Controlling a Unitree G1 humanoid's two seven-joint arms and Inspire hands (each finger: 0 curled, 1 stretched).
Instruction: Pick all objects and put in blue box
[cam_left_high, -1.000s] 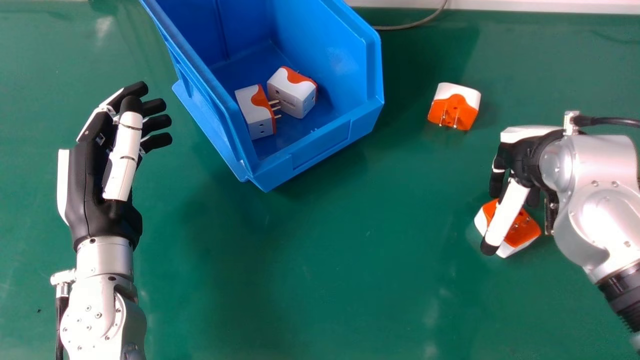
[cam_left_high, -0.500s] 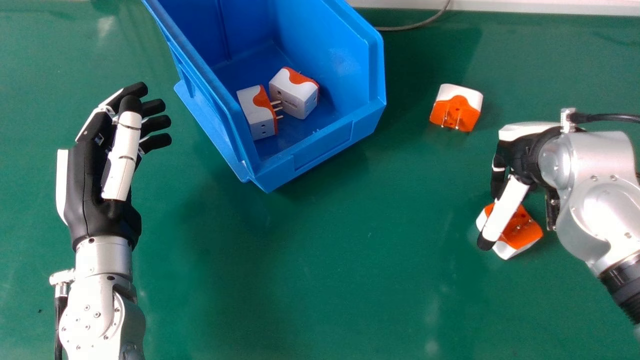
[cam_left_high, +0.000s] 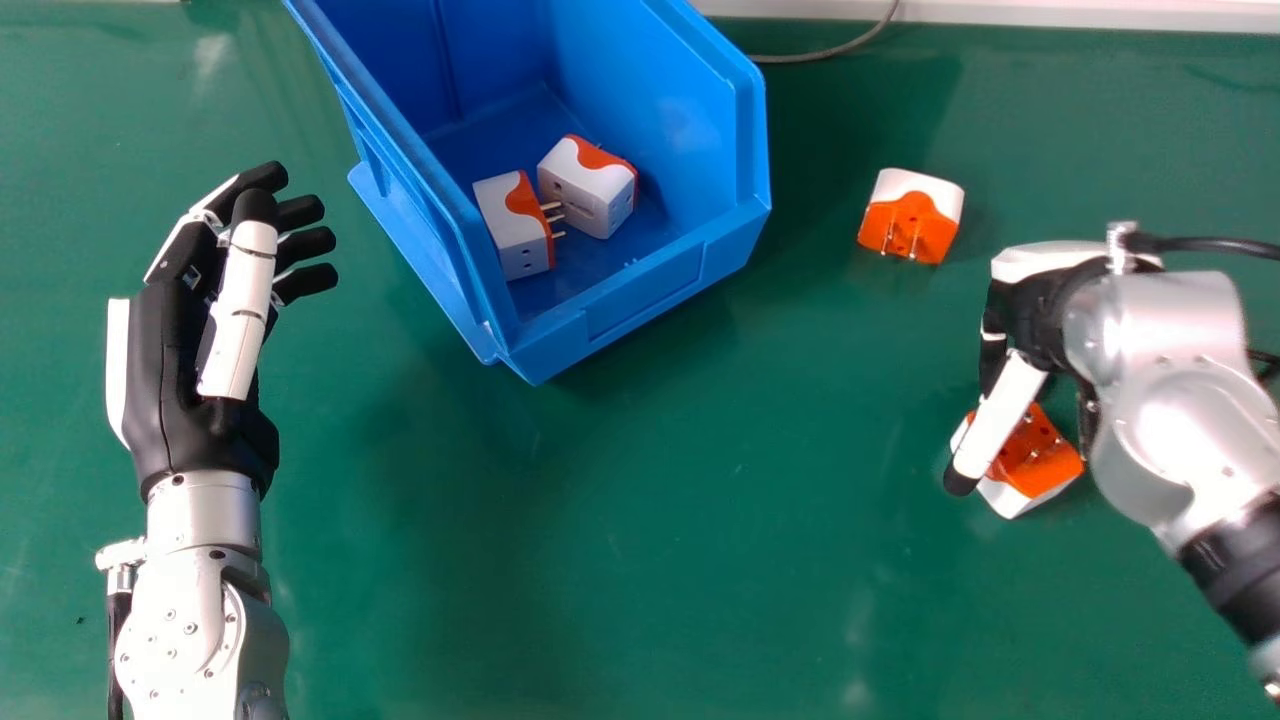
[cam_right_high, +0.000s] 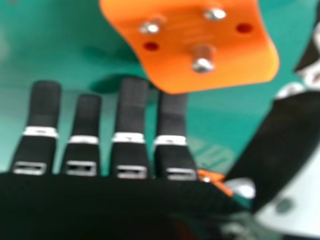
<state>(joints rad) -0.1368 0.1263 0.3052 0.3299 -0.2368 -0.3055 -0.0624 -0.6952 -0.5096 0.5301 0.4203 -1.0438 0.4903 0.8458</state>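
Blue is the box (cam_left_high: 645, 285), and inside it lie two plug adapters, the left one (cam_left_high: 512, 230) and the right one (cam_left_high: 588, 187). Two others are outside, on the green table (cam_left_high: 640, 560): the far adapter (cam_left_high: 910, 220), to the right of the box, and the near adapter (cam_left_high: 1042, 462), partly covered by the right hand (cam_left_high: 995, 422). So I judge that the task is about half done, and the step in hand is to take the near adapter.

The right hand is spread, its fingers (cam_right_high: 132, 112) rather straight and its thumb apart from them; it seems to pinch nothing. Whether it touches the adapter, I cannot tell. The left hand (cam_left_high: 185, 380) is idle at the left of the head view, with fingers relaxed.

The next move, in my opinion, asks that the adapter comes well between fingers and thumb, and only then that they close. Its metal pins (cam_right_high: 202, 62) could make the grip uneven, so holding the solid sides would be safer.
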